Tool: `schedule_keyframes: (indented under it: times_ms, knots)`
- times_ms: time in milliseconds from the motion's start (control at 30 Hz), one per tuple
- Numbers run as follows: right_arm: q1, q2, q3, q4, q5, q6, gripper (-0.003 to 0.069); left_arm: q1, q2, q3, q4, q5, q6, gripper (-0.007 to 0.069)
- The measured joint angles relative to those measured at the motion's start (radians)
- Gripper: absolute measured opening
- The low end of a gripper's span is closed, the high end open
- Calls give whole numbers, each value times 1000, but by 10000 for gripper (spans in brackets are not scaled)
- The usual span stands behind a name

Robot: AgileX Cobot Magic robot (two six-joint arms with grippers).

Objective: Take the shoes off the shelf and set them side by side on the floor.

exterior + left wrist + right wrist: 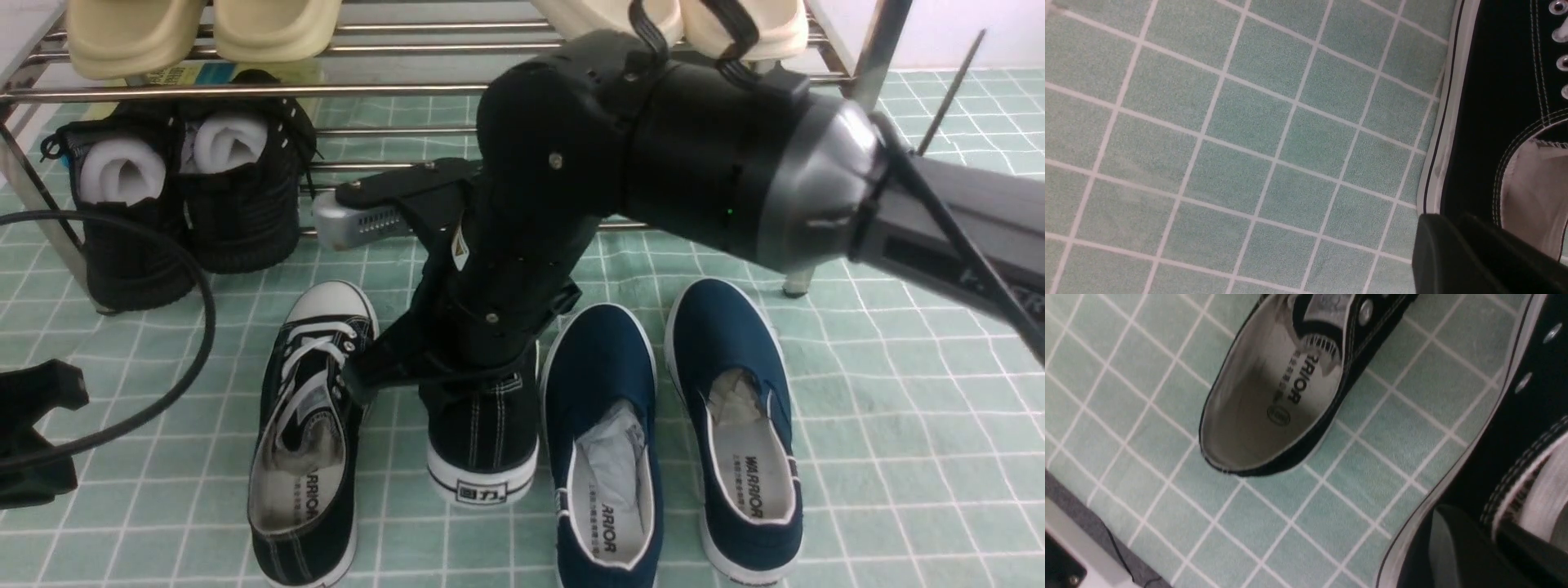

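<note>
One of two black sneakers with white laces is down on the mint grid floor [898, 408]; the second is held above it. The left sneaker [306, 433] lies free, its toe toward the shelf [245, 90]; it also appears in the right wrist view [1274, 400] and the left wrist view [1494, 102]. My right gripper [457, 384] reaches down from across the scene and is shut on the side wall of the second sneaker [482, 457], one finger outside [1453, 547] and one inside the collar. The arm hides that shoe's toe. My left gripper [37, 425] hangs at the far left, apart from the shoes, its fingers [1437, 253] together.
A pair of navy slip-ons [600, 433] stands just right of the held sneaker. Bulky black shoes stuffed with white paper [188, 196] sit under the shelf at left, with cream slippers [204, 28] on top. A black cable [196, 327] loops near the left sneaker. The cloth's edge [1069, 522] lies behind.
</note>
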Motion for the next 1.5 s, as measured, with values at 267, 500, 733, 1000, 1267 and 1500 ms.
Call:
schedule_keyframes:
  times_ms: [267,500,733,1000,1267,1500]
  knots:
    - [0,44,0,-4,-70,57,14,0,0,1,-4,0,1,99]
    - [2,119,0,41,-75,93,62,0,0,2,-8,0,1,106]
    - [-15,131,-59,92,36,76,338,0,0,2,-8,19,3,115]
    - [-83,70,-209,133,183,-92,306,0,0,2,-5,27,19,125]
    - [-92,-250,-97,97,203,-169,-4,0,0,2,-5,32,37,127]
    - [-92,-645,130,6,213,-199,-15,0,0,2,-5,35,83,126]
